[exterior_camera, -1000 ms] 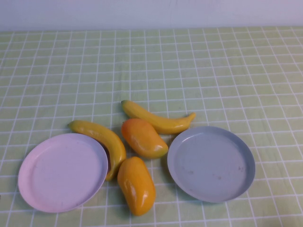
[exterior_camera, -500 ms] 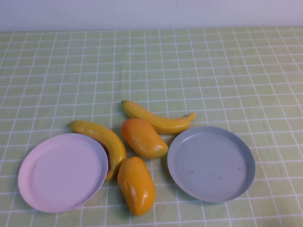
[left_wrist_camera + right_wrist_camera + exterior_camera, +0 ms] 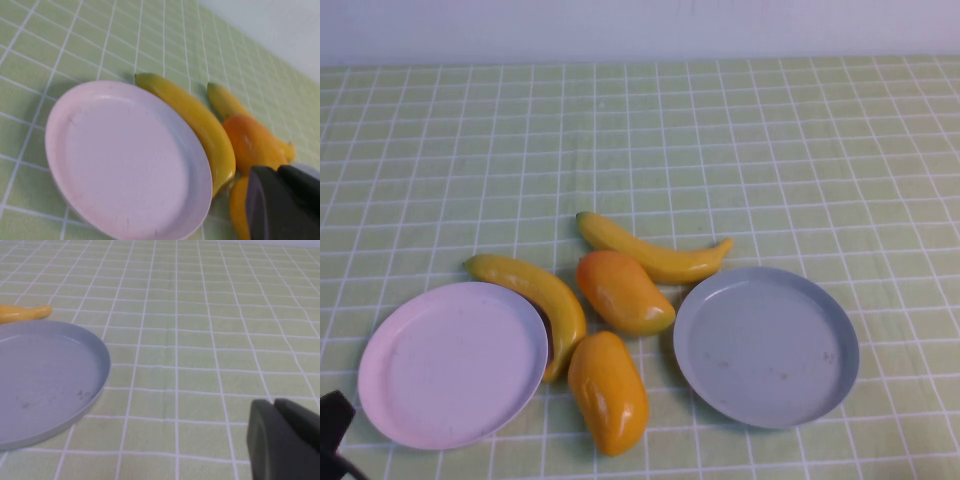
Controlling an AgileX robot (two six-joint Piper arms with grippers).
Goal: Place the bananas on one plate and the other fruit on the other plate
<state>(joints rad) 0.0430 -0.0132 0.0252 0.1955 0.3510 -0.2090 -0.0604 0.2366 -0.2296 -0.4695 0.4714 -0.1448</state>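
Two yellow bananas lie between the plates: one (image 3: 535, 295) curves along the pink plate's (image 3: 450, 365) right rim, the other (image 3: 655, 255) lies behind the grey-blue plate (image 3: 765, 345). Two orange-yellow oval fruits sit in the middle, one (image 3: 623, 292) behind the other (image 3: 608, 390). Both plates are empty. My left gripper (image 3: 332, 425) shows at the near left corner, shut and empty; in the left wrist view the left gripper (image 3: 278, 170) is near the pink plate (image 3: 125, 160). My right gripper (image 3: 274, 402) is shut and empty, to the right of the grey-blue plate (image 3: 45, 375).
A green checked cloth (image 3: 770, 150) covers the whole table, and a pale wall runs along the far edge. The far half of the cloth is bare.
My left gripper has come into the high view at the near left corner. The fruit and plates have not moved.
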